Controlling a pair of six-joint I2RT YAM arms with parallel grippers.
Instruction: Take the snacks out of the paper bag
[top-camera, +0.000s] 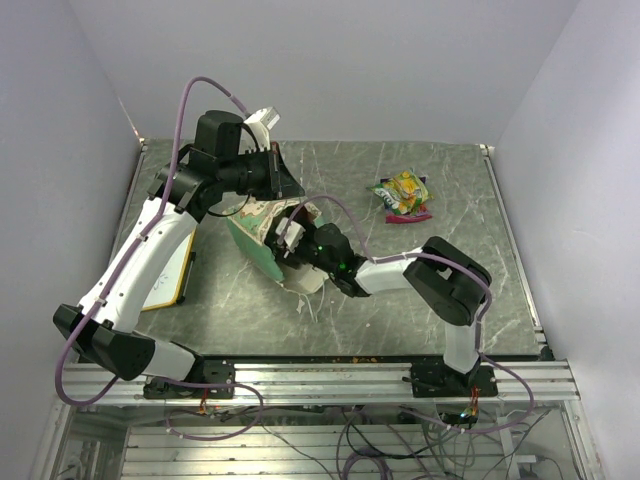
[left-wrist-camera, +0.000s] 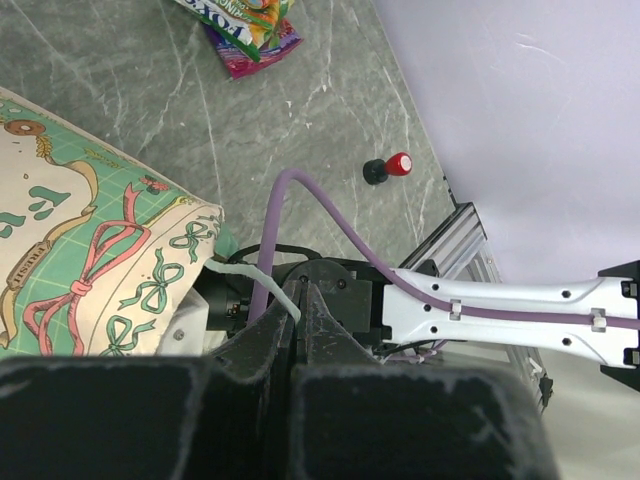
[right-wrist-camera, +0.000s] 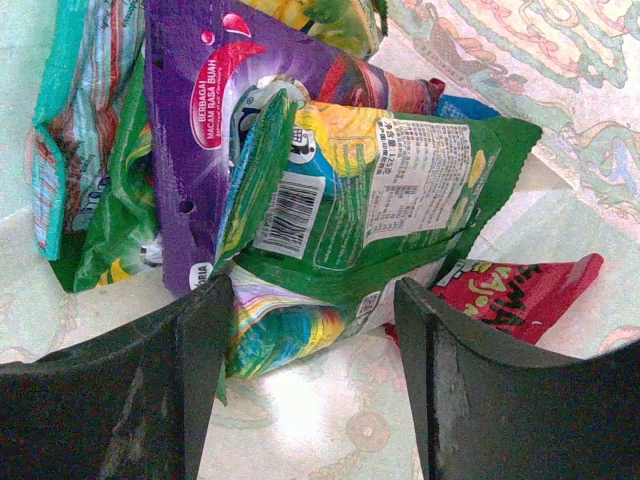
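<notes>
right hand (right-wrist-camera: 310, 300) spread inside the bag (left-wrist-camera: 100, 260), straddling a green packet (right-wrist-camera: 400, 190); left hand (left-wrist-camera: 300, 310) pinching the handle (left-wrist-camera: 250, 278). next: squeeze, lift out.

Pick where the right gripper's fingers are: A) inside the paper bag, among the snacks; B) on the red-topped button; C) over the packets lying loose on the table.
A: the right gripper stands open astride a green packet, with the paper bag showing its printed wall behind.
</notes>
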